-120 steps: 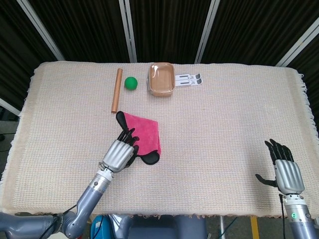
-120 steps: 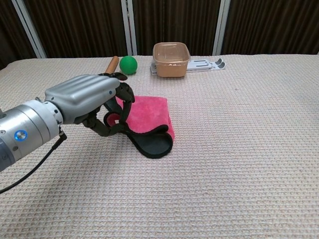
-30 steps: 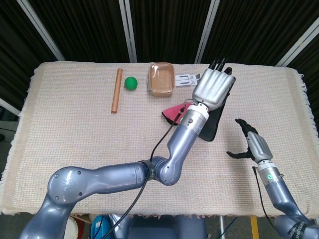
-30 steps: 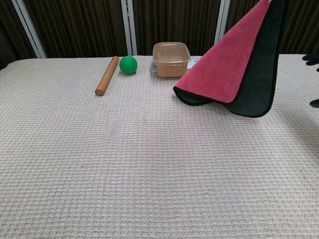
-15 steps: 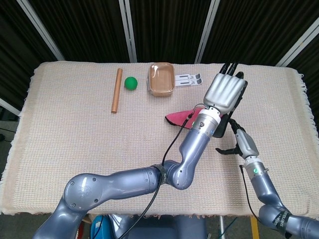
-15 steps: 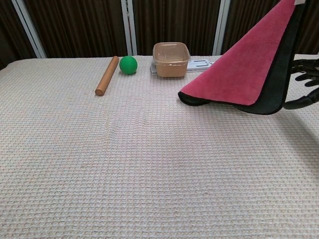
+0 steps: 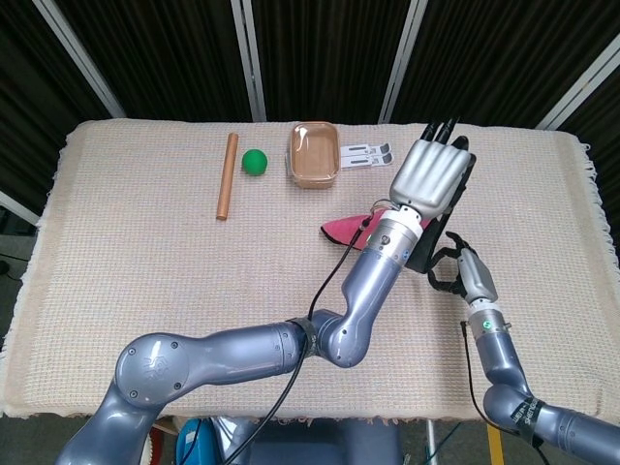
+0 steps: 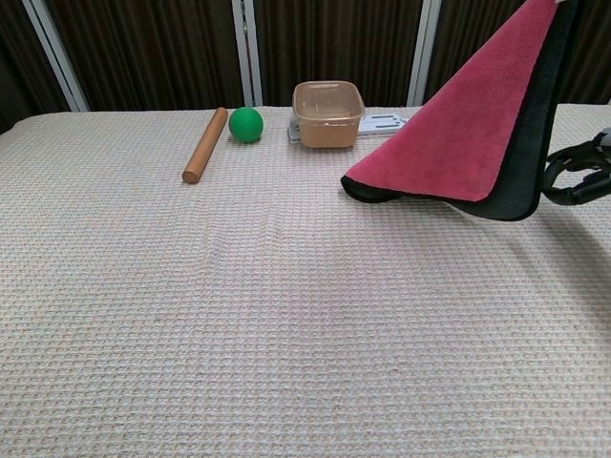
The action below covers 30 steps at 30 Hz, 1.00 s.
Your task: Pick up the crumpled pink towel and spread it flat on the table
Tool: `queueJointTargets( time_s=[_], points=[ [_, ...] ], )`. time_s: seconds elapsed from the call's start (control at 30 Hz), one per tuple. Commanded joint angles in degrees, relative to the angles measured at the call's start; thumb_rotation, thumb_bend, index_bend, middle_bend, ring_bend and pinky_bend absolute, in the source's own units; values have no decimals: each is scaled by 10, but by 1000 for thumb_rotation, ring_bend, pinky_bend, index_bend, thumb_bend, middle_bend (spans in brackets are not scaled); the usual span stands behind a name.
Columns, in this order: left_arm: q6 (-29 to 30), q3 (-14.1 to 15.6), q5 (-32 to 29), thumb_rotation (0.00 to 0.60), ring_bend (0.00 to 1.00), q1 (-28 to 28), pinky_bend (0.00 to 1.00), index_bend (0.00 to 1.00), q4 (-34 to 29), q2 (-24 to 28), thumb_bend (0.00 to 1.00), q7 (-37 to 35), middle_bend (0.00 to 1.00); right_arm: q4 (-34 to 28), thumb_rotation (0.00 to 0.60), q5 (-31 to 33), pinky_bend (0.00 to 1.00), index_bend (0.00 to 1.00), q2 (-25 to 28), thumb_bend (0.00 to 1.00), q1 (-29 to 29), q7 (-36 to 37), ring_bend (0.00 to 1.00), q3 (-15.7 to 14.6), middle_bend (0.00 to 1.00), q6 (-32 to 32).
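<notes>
Fingers of your right hand (image 7: pixel 457 268) are now curling in beside the lower black edge of the pink towel with its black backing (image 8: pixel 477 124), where half a second ago they were spread apart and only near it. Whether they are already pinching the cloth, I cannot tell from either view. Your left hand (image 7: pixel 432 174) is gripping the towel by its upper corner and is holding it high over the right part of the beige woven table (image 7: pixel 136 291), so the towel is hanging in the air, half unfolded, with its lowest fold resting on the table. In my judgement this means you are preparing the two-handed stretch: once the right hand is holding the second corner, you can pull the cloth open and lay it down flat.

Behind, the translucent orange plastic container (image 7: pixel 314 154) is standing near the far edge; it seems to be holding nothing. Beside it the green ball (image 7: pixel 254 161) and the wooden rod (image 7: pixel 226 175) are lying directly on the table.
</notes>
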Motion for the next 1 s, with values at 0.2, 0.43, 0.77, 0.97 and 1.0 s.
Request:
queueJointTargets(
  time_s=[0.2, 0.43, 0.77, 0.97, 1.0],
  points=[
    [7, 2, -1, 600, 22, 9, 95, 622, -17, 8, 529, 1, 285, 4, 600, 3, 0, 576, -11, 454, -1, -10, 0, -4, 102, 2],
    [14, 4, 0, 600, 22, 17, 95, 622, -33, 17, 530, 1, 284, 8, 600, 8, 0, 575, -21, 454, -2, -15, 0, -7, 102, 0],
    [13, 9, -1, 600, 22, 24, 95, 622, -41, 20, 530, -2, 283, -2, 600, 16, 0, 576, -38, 455, 4, -32, 0, -3, 102, 7],
    [10, 12, 0, 600, 22, 25, 95, 622, -38, 16, 529, -5, 283, -7, 600, 20, 0, 511, -42, 454, 7, -43, 0, -4, 94, 11],
    [10, 12, 0, 600, 22, 25, 95, 622, -37, 16, 529, -5, 282, -6, 600, 20, 0, 453, -43, 454, 8, -43, 0, -4, 79, 9]
  ],
)
